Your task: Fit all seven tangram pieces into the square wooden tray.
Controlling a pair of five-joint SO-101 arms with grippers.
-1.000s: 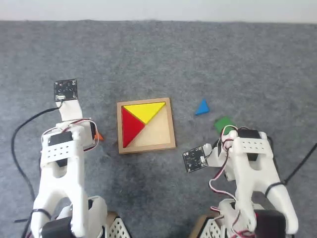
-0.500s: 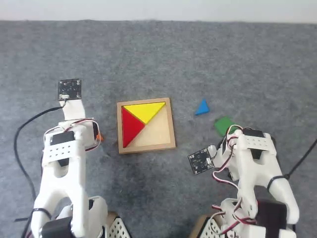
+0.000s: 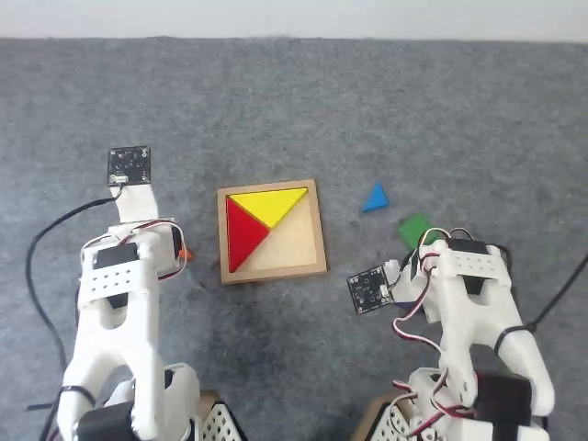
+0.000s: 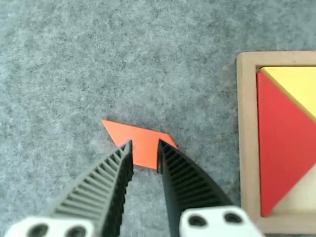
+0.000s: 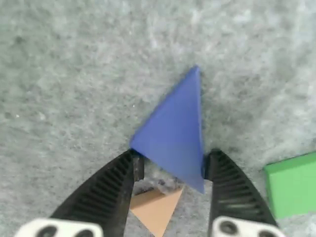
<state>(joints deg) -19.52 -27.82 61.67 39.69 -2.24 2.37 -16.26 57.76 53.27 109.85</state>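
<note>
Tray (image 3: 296,243) sits mid-table (image 3: 276,101), between the 2 arms. 2 of 7 pieces are seated: the yellow triangle (image 3: 267,206) with its long side on the far rim, and the red triangle (image 3: 242,237) with its long side on the left rim. Their short sides touch and both apexes meet at the tray centre. The rest of the tray floor is bare, so I judge the task early, with 5 pieces outstanding.

Left gripper (image 4: 144,148): jaws released, parted by a narrow gap, tips over the near edge of the orange piece (image 4: 139,142). The piece lies flat on the table, near the tray's left rim. The gap is narrower than the piece, so there is no grip across it. Whether the tips touch it, cannot tell. The pose reads as lining up on that edge, for a pick or a nudge.

Right gripper (image 5: 173,160): jaws released, part open, with the blue triangle (image 5: 173,131) showing between the tips. In the high view the blue triangle is mostly hidden under the hand, but I judge it framed, not gripped. The partial spread suits its broad base. The green piece (image 5: 291,185) lies just outside 1 jaw. A tan triangle (image 5: 154,210) lies between the jaws, nearer the wrist.

Each arm attends the loose pieces on its own side of the tray.
</note>
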